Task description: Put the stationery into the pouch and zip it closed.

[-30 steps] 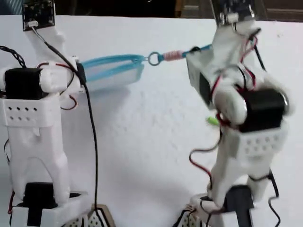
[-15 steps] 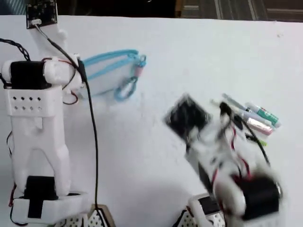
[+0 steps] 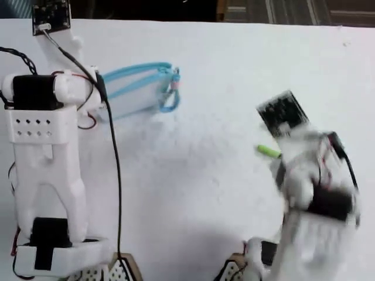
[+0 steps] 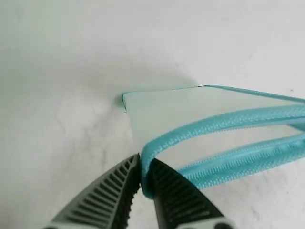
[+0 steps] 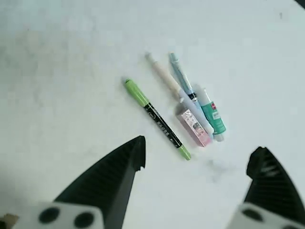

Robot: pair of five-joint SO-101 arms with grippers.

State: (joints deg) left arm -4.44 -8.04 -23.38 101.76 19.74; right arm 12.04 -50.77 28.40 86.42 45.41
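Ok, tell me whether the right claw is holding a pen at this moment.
No: the right claw is open and empty, and the pens lie loose on the table.

Clear pouch (image 3: 135, 96), blue zip (image 4: 224, 124) open, green pen (image 5: 157, 119), beige pen (image 5: 164, 76), blue pen (image 5: 183, 83), teal marker (image 5: 212, 114), pink eraser (image 5: 194, 128) lying together, well apart.

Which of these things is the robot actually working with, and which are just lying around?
In the job: pouch, gripped at its zip edge by the left gripper; green pen, cream pen, blue pen, teal marker, pink eraser, ahead of the open right gripper.
Just there: white table, black cable.
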